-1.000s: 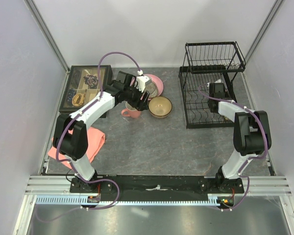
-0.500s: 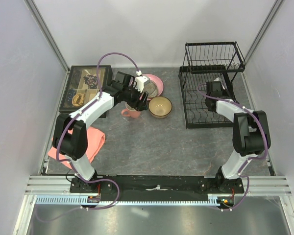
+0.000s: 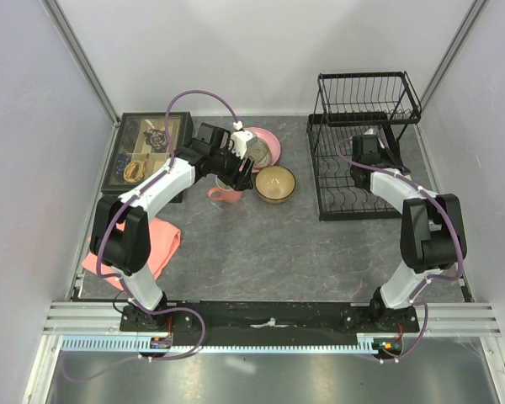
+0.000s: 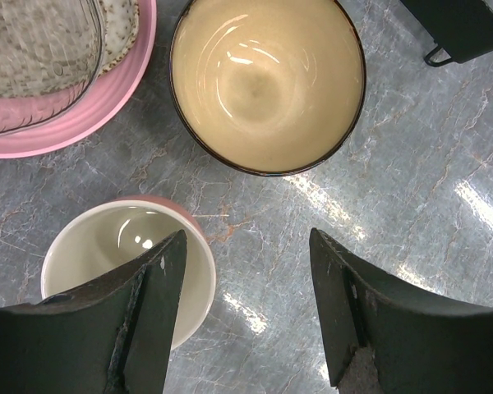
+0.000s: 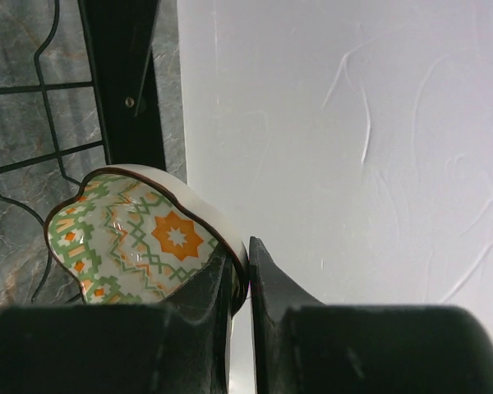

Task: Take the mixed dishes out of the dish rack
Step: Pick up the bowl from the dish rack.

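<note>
The black wire dish rack stands at the back right. Inside it, my right gripper is shut on the rim of a small white bowl with a green and orange pattern inside; one finger is inside the rim and one outside. On the table lie a pink plate with a speckled plate on it, an amber bowl with a plain cream inside, and a pink mug. My left gripper hangs open above the table, one finger over the mug, holding nothing.
A dark tray of small items sits at the back left and a folded pink cloth at the front left. A rack upright and the white wall are close to my right gripper.
My right gripper has risen slightly inside the rack, still shut on the patterned bowl. The left arm has not moved.
</note>
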{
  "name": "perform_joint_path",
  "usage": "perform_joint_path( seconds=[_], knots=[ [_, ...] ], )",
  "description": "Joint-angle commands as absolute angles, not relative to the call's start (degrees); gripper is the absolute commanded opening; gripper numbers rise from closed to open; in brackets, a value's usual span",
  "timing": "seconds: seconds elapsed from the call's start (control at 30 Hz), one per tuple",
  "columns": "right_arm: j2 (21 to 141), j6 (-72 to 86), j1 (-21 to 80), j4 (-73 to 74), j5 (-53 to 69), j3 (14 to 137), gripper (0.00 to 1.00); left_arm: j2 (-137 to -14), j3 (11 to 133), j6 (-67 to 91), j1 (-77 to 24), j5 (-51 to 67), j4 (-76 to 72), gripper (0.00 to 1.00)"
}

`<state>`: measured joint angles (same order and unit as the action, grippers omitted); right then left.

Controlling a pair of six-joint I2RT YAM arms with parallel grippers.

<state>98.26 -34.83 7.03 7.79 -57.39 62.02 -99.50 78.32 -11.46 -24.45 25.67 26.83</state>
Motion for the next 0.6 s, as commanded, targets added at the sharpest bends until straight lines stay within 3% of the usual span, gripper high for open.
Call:
perform_joint_path(
  seconds=[0.0, 0.57],
  knots=[
    [93.3, -35.6, 8.2, 7.9, -59.9, 66.2, 0.0, -98.0, 78.4, -12.8, -24.0, 27.0, 25.0, 0.68],
    [80.7, -23.6, 13.1, 25.1, -47.3, 69.6, 0.0, -94.1, 80.1, -6.9, -24.0, 33.0, 25.0, 0.69]
  ],
)
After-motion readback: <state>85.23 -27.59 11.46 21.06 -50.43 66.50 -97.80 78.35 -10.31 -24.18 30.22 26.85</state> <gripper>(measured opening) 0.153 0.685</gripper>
